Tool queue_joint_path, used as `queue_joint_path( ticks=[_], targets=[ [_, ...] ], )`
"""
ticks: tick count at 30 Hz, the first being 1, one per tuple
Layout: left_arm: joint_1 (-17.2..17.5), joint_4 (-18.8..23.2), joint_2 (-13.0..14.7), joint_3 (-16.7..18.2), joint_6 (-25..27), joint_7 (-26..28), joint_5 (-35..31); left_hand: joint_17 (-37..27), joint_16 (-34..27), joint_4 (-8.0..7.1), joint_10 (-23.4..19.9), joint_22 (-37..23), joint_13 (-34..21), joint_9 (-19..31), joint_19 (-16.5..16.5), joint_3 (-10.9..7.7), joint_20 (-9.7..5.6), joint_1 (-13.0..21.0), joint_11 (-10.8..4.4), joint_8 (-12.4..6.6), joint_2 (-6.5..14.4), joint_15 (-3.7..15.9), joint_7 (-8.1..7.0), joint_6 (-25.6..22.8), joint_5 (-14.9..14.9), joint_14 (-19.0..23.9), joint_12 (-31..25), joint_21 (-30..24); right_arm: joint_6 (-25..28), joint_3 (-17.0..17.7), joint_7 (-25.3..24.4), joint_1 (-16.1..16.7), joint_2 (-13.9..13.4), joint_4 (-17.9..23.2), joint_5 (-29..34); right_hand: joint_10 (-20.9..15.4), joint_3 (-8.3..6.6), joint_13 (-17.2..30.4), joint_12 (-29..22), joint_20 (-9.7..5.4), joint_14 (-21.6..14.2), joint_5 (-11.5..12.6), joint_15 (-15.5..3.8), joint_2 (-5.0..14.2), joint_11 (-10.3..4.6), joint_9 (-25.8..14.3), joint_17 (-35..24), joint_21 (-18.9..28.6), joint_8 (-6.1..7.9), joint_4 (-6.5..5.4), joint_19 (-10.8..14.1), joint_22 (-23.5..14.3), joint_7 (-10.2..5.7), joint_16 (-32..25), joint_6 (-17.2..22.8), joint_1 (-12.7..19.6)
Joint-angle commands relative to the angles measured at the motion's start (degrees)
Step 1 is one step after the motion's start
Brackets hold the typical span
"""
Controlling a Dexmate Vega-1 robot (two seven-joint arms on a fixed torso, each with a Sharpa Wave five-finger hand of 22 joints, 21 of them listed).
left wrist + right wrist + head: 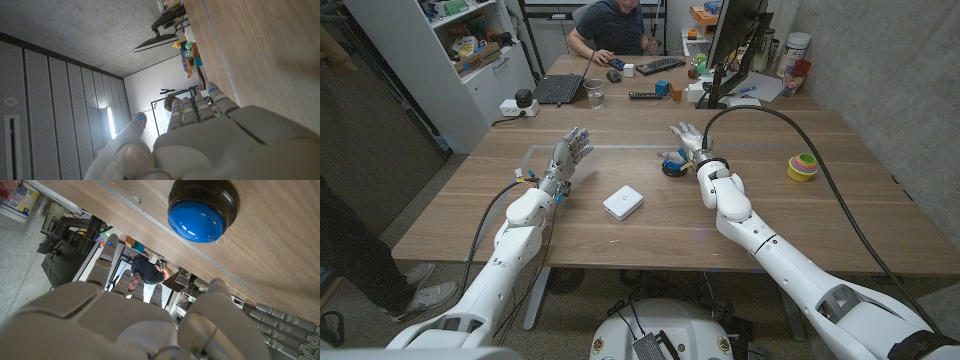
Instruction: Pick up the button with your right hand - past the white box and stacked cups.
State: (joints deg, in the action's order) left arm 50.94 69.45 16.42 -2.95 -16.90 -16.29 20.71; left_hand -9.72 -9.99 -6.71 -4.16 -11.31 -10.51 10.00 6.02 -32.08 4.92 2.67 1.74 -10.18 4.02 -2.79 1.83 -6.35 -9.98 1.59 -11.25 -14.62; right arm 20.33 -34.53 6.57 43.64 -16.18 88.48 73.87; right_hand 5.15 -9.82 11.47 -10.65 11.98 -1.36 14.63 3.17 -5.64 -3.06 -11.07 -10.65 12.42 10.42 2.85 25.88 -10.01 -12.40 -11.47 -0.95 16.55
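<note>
- The white box (622, 203) is lying flat on the table (650, 240) nearest the robot, between the two arms, well short of the task's thing
- The left hand (569, 156) is standing off to the box's left with its fingers spread and nothing in them
- The right hand (689, 140) is reaching past the box, fingers apart and holding nothing; it is hovering just beside the button (673, 165), which is sitting on the table at the hand's left
- In the right wrist view the button (202, 209) is showing as a blue dome in a black base, close ahead of the fingers (216, 287) but not between them
- Judging from this, the approach step is under way; the next move is calling for the hand to shift over the button and close around its black base
- The stacked cups (803, 166) are standing well apart to the right, near the table's edge
- Farther back, a person (610, 25) is sitting at the far end of the same table
</note>
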Motion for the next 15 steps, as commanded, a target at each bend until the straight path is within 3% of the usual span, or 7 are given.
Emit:
queue_joint_path(
  ticks=[1, 6, 8, 15],
  targets=[
    [0.4, 0.7, 0.0, -0.2, 0.3, 0.6, -0.2, -0.3, -0.4, -0.06, -0.3, -0.3, -0.2, 0.1, 0.2, 0.15, 0.26, -0.1, 0.17, -0.29, 0.7, -0.25, -0.06, 0.2, -0.4, -0.2, -0.3, 0.1, -1.5, -0.3, 3.6, -0.4, -0.7, 0.2, -0.9, 1.4, -0.21, 0.1, -0.1, 0.13, -0.4, 0.4, 0.40, 0.13, -0.12, -0.3, -0.1, 0.4, 0.26, 0.56, 1.7, 0.0, -0.21, -0.4, -0.9, 1.1],
    [0.3, 0.5, 0.0, -0.2, 0.5, 0.5, 0.0, -0.3, -0.4, -0.04, -0.2, -0.3, -0.2, 0.1, 0.2, 0.17, 0.26, -0.1, 0.24, -0.30, 0.7, -0.22, -0.09, 0.2, -0.4, -0.2, -0.2, 0.1, -2.4, -0.6, 4.7, -0.9, -0.9, 0.0, -1.0, 1.6, -0.28, 0.1, -0.2, 0.11, -0.6, 0.4, 0.42, 0.26, -0.11, -0.3, -0.1, 0.5, 0.23, 0.84, 2.6, 0.0, -0.23, -0.4, -1.4, 1.7],
    [0.1, 0.3, 0.0, -0.2, 0.3, 0.6, -0.2, -0.3, -0.4, -0.04, -0.2, -0.3, -0.2, 0.1, 0.2, 0.17, 0.26, -0.1, 0.20, -0.30, 0.7, -0.24, -0.08, 0.2, -0.4, -0.2, -0.2, 0.2, -1.5, -1.7, 5.2, -1.3, -1.0, -0.5, 1.2, 1.5, -0.29, 0.1, -0.4, 0.09, -1.2, 0.5, 0.42, 0.29, -0.11, -0.3, -0.1, 0.6, 0.27, 1.09, 3.5, 0.0, -0.24, -0.5, -1.7, 2.2],
    [-0.6, -0.9, -0.2, -0.2, 0.3, 0.5, -0.2, -0.3, -0.4, -0.03, -0.2, -0.3, -0.2, 0.1, 0.3, 0.16, 0.23, 0.0, 0.24, -0.29, 0.7, -0.25, -0.06, 0.3, -0.4, -0.2, -0.2, 0.1, -2.9, -1.7, 7.0, -2.3, -0.8, -1.3, -0.2, 0.5, -0.54, 0.1, -0.9, -0.03, -2.6, 0.6, -0.17, 0.74, 0.07, -0.4, 0.0, 1.0, 0.61, 1.92, 6.5, 0.1, -0.26, -0.8, -1.8, 4.1]
  ],
)
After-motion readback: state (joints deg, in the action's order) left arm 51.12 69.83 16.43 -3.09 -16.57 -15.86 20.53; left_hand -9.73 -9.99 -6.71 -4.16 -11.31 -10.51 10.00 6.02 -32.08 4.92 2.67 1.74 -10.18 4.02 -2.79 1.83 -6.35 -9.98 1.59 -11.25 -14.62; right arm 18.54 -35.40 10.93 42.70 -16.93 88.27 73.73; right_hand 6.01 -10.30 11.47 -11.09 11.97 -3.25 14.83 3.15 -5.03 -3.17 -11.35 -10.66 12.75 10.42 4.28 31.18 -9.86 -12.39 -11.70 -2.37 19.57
